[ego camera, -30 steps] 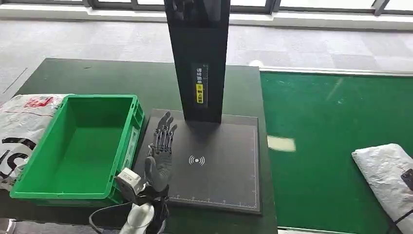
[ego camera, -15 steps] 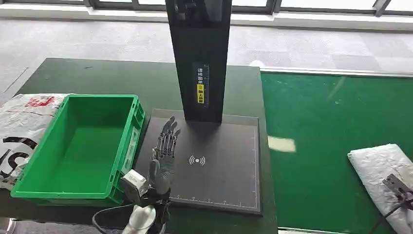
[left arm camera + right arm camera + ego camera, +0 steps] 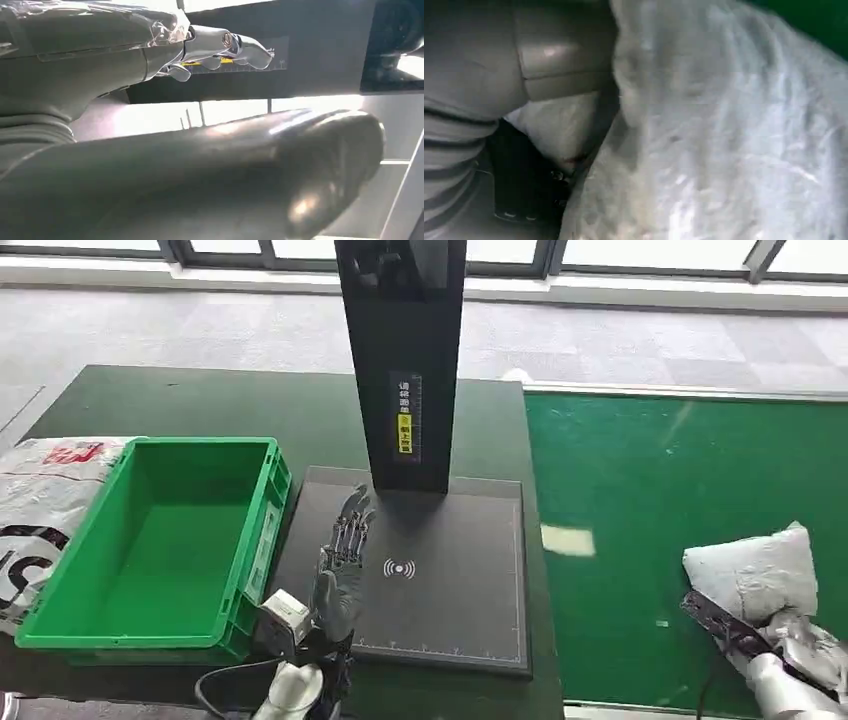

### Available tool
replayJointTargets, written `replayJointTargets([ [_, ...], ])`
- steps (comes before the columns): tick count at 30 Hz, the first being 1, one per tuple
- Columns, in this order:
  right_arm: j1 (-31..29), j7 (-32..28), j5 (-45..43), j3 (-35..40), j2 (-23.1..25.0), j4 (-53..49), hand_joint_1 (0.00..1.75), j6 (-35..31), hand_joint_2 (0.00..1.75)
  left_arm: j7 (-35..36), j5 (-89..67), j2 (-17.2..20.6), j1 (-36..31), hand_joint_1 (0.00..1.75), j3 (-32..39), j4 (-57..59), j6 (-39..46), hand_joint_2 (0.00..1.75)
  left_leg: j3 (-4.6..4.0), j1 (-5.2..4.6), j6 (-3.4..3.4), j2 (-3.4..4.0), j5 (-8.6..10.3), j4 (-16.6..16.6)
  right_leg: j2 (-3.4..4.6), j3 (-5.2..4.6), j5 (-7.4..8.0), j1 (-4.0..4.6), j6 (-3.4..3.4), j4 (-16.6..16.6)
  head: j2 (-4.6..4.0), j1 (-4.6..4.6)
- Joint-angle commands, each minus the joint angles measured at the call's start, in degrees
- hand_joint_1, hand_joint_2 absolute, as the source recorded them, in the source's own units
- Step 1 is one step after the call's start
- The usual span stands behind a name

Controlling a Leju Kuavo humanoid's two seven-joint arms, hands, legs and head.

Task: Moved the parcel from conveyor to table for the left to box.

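I have the right hand (image 3: 745, 635) grasping the parcel (image 3: 752, 572), a soft, crinkled grey-white poly bag bunched up above my fingers, over the green conveyor belt (image 3: 640, 490). I judge the hold shallow, so I want to lift gently and carry it level toward the flat black scanner pad (image 3: 450, 540), because slick film can slip. My left hand (image 3: 340, 560) hovers released above that pad, fingers straight, beside the rigid green plastic crate (image 3: 100, 625).
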Motion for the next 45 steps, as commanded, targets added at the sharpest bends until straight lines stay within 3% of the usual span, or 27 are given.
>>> replayJointTargets([
  [1, 9.37, -2.87, -1.0, 7.52, 9.73, -3.59, 1.75, -1.12, 1.75, 0.15, -0.31, 0.72, 0.08, 0.0, 2.9, 1.52, -0.48, 0.0, -0.17, 0.13, -0.1, 0.03, 0.32, -0.41, 0.05, -0.11, 0.39, 0.14, 0.01, -0.46, 0.0, 0.02],
  [2, 9.37, -2.87, -1.0, 7.52, 9.73, -3.59, 1.75, -1.12, 1.75, 0.15, -0.31, 0.72, 0.08, 0.0, 2.9, 1.52, -0.48, 0.0, -0.43, 0.35, -0.23, 0.18, 0.09, -0.18, 0.21, 0.03, 0.28, 0.28, -0.11, -0.43, 0.0, 0.02],
  [4, 9.19, -2.88, -0.97, 7.61, 9.59, -3.71, 1.75, -0.95, 1.75, 0.15, -0.31, 0.7, 0.09, 0.0, 2.89, 1.49, -0.48, 0.0, -0.03, 0.57, -0.22, 0.3, -0.26, 0.02, 0.28, 0.53, 0.08, 0.48, -0.19, -0.49, 0.0, 0.02],
  [7, 10.63, -4.08, -2.49, 8.59, 9.7, -5.65, 1.75, -1.18, 1.75, 0.31, -0.49, 0.63, 0.02, 0.0, 2.84, 1.54, -0.7, 0.0, -0.37, 0.58, -0.27, 0.33, -0.08, -0.15, 0.32, 0.15, 0.29, 0.4, -0.22, -0.62, 0.0, 0.04],
  [8, 11.52, -4.36, -2.93, 8.74, 9.88, -6.63, 1.75, -1.83, 1.75, 0.36, -0.54, 0.59, -0.05, 0.0, 2.81, 1.67, -0.78, 0.0, 0.28, 0.72, -0.25, 0.44, -0.61, 0.24, 0.39, 0.87, -0.12, 0.53, -0.3, -0.4, 0.0, 0.04],
  [10, 14.35, -4.11, -4.39, 9.91, 10.55, -11.11, 1.75, -2.91, 1.75, 0.45, -0.67, 0.42, -0.12, 0.0, 2.83, 1.66, -0.93, 0.0, -0.07, 0.62, -0.27, 0.34, -0.39, 0.07, 0.31, 0.47, 0.07, 0.42, -0.28, -0.48, 0.0, 0.04],
  [11, 15.58, -4.12, -5.85, 10.42, 10.99, -13.66, 1.75, -3.37, 1.75, 0.45, -0.67, 0.38, 0.0, 0.0, 2.87, 1.43, -0.96, 0.0, 0.46, 0.75, -0.27, 0.51, -0.71, 0.27, 0.47, 1.04, -0.14, 0.54, -0.3, -0.44, 0.0, 0.04],
  [15, 17.87, -4.07, -10.14, 12.04, 12.71, -21.99, 1.75, -6.31, 1.75, 0.6, -1.05, 0.29, 1.0, 0.0, 3.05, 0.2, -1.1, 0.0, 0.43, 0.68, -0.28, 0.64, -0.67, 0.02, 0.61, 0.94, -0.08, 0.47, -0.33, -0.62, 0.0, 0.04],
  [16, 17.98, -3.85, -10.28, 12.29, 12.69, -22.38, 1.75, -6.0, 1.75, 0.6, -1.08, 0.28, 1.03, 0.0, 3.06, 0.18, -1.11, 0.0, 0.81, 0.76, -0.28, 0.76, -0.92, 0.09, 0.73, 1.38, -0.25, 0.55, -0.32, -0.65, 0.0, 0.04],
  [17, 17.98, -3.85, -10.28, 12.29, 12.69, -22.38, 1.75, -6.0, 1.75, 0.6, -1.08, 0.28, 1.03, 0.0, 3.06, 0.18, -1.11, 0.0, 0.49, 0.65, -0.29, 0.66, -0.75, -0.07, 0.64, 1.0, -0.16, 0.45, -0.31, -0.69, 0.0, 0.04],
  [18, 17.98, -3.85, -10.28, 12.28, 12.59, -22.38, 1.75, -5.98, 1.75, 0.6, -1.08, 0.27, 1.02, 0.0, 3.06, 0.18, -1.11, 0.0, 0.81, 0.7, -0.31, 0.79, -0.96, 0.03, 0.76, 1.4, -0.28, 0.51, -0.33, -0.66, 0.0, 0.04],
  [23, 17.91, -3.73, -10.48, 12.34, 12.45, -22.05, 1.75, -5.74, 1.75, 0.6, -1.08, 0.26, 0.96, 0.0, 3.08, 0.26, -1.11, 0.0, 0.95, 0.65, -0.37, 0.71, -0.92, -0.18, 0.69, 1.46, -0.3, 0.47, -0.37, -0.82, 0.0, 0.04],
  [26, 19.37, -5.99, -15.26, 11.31, 14.72, -27.83, 1.75, -13.97, 1.75, 0.69, -1.34, 0.16, 0.89, 0.0, 3.01, 0.57, -1.19, 0.0, 1.19, 0.77, -0.41, 0.83, -1.14, -0.02, 0.79, 1.73, -0.48, 0.59, -0.45, -0.77, 0.0, 0.02],
  [30, 22.51, -8.23, -20.52, 11.78, 16.11, -37.47, 1.75, -17.93, 1.75, 0.32, -1.47, 0.44, 0.32, 0.0, 2.6, 1.24, -0.58, 0.0, 0.91, 0.64, -0.43, 0.69, -0.96, -0.19, 0.63, 1.36, -0.43, 0.46, -0.47, -0.74, 0.0, 0.02],
  [34, 21.6, -10.5, -23.9, 12.49, 15.33, -35.51, 1.75, -19.99, 1.75, 0.15, -1.12, 0.7, -0.17, 0.0, 2.4, 1.95, -0.1, 0.0, 1.33, 0.6, -0.49, 0.46, -0.94, -0.11, 0.42, 1.37, -0.58, 0.41, -0.52, -0.6, 0.0, 0.02],
  [45, 21.52, -12.18, -26.19, 12.61, 15.42, -33.46, 1.75, -22.87, 1.75, 0.15, -0.48, 1.31, -1.63, 0.0, 1.22, 3.35, 0.99, 0.0, 0.89, 0.33, -0.38, -0.37, -0.76, -0.16, -0.41, 1.06, -0.68, 0.19, -0.45, -0.5, 0.0, 0.02],
])
